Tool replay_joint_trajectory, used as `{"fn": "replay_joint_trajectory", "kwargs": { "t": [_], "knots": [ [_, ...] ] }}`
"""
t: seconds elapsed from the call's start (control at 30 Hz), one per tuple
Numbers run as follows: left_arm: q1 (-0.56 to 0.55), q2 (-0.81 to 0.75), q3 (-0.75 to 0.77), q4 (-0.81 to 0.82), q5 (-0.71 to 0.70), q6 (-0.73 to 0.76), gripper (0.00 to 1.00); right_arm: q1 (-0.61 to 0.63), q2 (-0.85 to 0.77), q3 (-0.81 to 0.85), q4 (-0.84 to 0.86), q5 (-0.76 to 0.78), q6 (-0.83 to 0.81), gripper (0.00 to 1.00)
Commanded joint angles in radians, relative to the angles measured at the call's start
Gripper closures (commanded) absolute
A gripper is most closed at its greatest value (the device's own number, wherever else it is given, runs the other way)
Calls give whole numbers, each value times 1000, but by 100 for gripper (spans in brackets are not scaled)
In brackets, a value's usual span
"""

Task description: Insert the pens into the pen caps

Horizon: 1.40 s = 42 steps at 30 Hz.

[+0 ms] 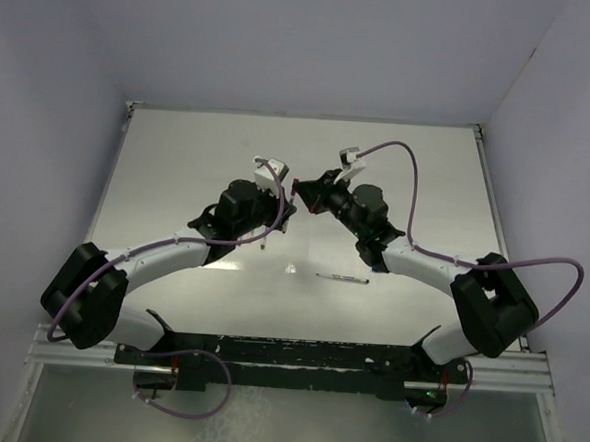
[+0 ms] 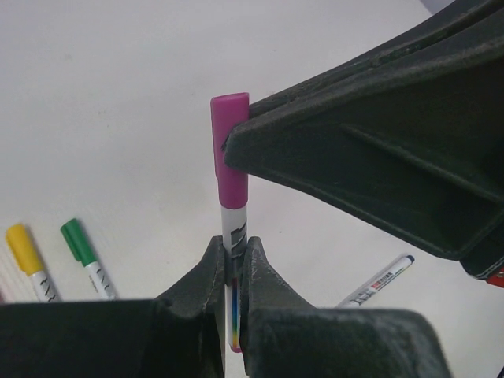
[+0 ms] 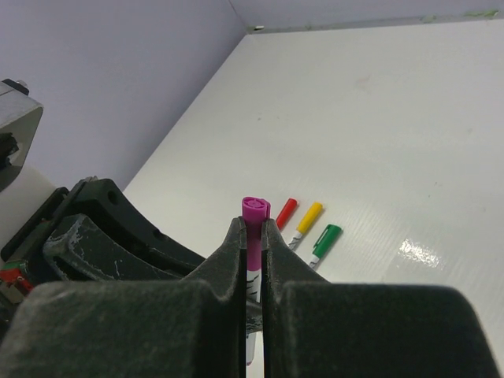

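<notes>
Purple pen cap [image 2: 230, 150], pinched in our right end effector [image 3: 253, 236], sits on the pen [image 2: 235, 222] clamped by our left end effector [image 2: 234, 260] mid-frame above the tabletop [image 2: 118, 94]; we fear an off-axis push could cock it or slip the pen.
</notes>
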Motion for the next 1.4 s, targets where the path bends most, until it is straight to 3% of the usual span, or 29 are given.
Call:
{"fn": "replay_joint_trajectory", "kwargs": {
  "t": [0.0,0.23,0.47,0.8,1.03,1.2,1.37],
  "knots": [
    [31,-87,141,357,-70,47,100,103,81,-30,-300,-186,-1,100],
    [34,-65,143,288,-47,41,100,104,51,-23,-269,-110,4,100],
    [34,-29,120,181,-32,12,100,104,-13,54,-266,-11,-29,73],
    [33,93,197,-88,-39,-3,100,104,-179,178,-484,284,-235,68],
    [33,278,368,-369,-135,-54,100,104,-303,147,-645,533,-252,67],
    [35,358,398,-440,-173,-79,99,101,-367,158,-820,740,-238,63],
    [34,408,401,-476,-178,-96,95,84,-401,170,-978,850,-205,60]
  ]
}}
